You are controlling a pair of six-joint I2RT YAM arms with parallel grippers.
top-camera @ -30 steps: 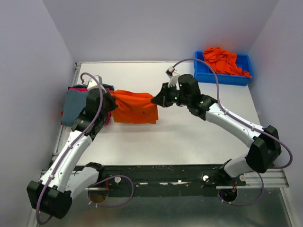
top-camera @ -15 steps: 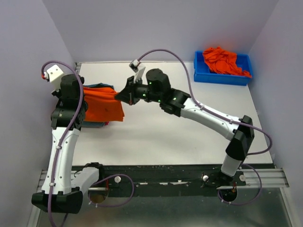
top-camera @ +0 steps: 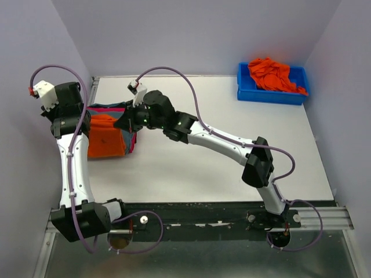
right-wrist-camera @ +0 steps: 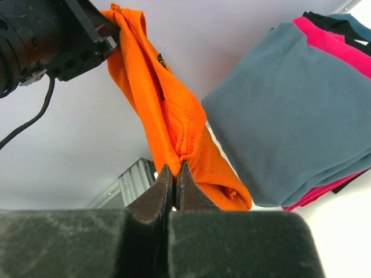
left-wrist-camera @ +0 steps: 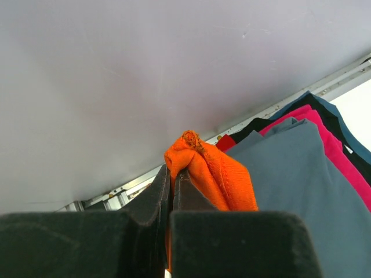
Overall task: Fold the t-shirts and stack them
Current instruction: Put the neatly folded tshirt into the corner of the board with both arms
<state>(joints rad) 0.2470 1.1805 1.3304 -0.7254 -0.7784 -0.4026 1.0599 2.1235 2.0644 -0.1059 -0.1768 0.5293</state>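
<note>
A folded bright orange t-shirt (top-camera: 107,136) hangs stretched between my two grippers above the stack at the table's left edge. My left gripper (top-camera: 84,119) is shut on its left end (left-wrist-camera: 214,179), close to the side wall. My right gripper (top-camera: 123,122) is shut on its right end (right-wrist-camera: 168,110). Below lies the stack of folded t-shirts: a grey-blue one (right-wrist-camera: 295,104) on top, then a red-pink one (right-wrist-camera: 336,40) and darker ones. In the top view the orange cloth covers most of the stack, and only its grey-blue and pink edges show.
A blue bin (top-camera: 246,91) at the table's far right corner holds a heap of crumpled orange t-shirts (top-camera: 272,74). The left wall and a metal rail (left-wrist-camera: 110,200) run right beside the left gripper. The right arm reaches diagonally across the table's middle.
Both arms have carried the orange t-shirt leftward, from the table beside the stack to above it. The left arm has swung up to the wall and the right arm has stretched far left.
</note>
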